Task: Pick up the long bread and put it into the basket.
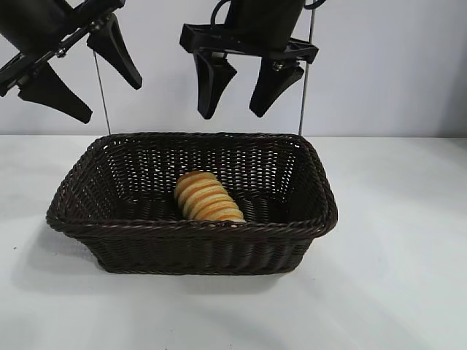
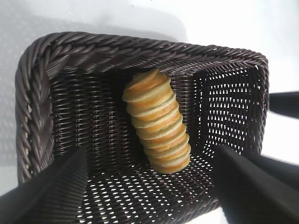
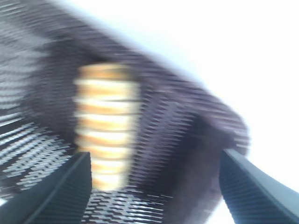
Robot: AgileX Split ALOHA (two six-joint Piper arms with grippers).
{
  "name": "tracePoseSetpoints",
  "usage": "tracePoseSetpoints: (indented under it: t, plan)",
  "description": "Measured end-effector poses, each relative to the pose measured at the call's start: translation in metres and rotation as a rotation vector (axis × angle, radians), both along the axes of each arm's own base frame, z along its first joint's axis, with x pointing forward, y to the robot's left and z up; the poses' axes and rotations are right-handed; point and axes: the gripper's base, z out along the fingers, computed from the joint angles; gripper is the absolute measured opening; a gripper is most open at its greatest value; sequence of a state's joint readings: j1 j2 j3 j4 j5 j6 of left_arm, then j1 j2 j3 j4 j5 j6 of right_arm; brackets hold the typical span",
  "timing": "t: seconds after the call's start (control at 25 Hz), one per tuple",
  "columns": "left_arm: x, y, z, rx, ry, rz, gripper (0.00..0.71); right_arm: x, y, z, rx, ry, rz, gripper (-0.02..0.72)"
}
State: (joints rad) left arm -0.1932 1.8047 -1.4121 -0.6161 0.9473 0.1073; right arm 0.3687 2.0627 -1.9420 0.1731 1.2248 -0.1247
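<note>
The long bread [image 1: 205,197], golden-tan with orange-brown ridges, lies inside the dark-brown wicker basket [image 1: 314,191], leaning against its front wall. It also shows in the left wrist view [image 2: 156,121] and, blurred, in the right wrist view [image 3: 106,122]. My right gripper [image 1: 241,95] hangs open and empty above the basket's back rim. My left gripper [image 1: 95,80] is open and empty, raised above the basket's back left corner. The basket fills the left wrist view [image 2: 32,107] and shows in the right wrist view [image 3: 187,140].
The basket stands on a white table [image 1: 408,277] before a plain pale wall. Thin metal rods [image 1: 102,95] rise behind the basket. In the left wrist view the other arm's dark finger [image 2: 285,103] shows at the edge.
</note>
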Motion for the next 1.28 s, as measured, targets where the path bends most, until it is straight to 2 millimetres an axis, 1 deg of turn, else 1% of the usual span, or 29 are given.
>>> tracePoseSetpoints:
  t: [0.2,0.32,1.28]
  plan:
    - [0.000,0.000,0.000,0.001,0.001,-0.001,0.540,0.012,-0.034,0.000,-0.002,0.007,-0.079,0.549]
    - [0.000,0.000,0.000,0.001,0.002,-0.002,0.540,0.016,-0.046,0.000,0.006,0.009,-0.110,0.549]
    - [0.000,0.000,0.000,0.002,0.004,-0.004,0.540,0.016,-0.047,0.000,0.019,0.016,-0.114,0.549]
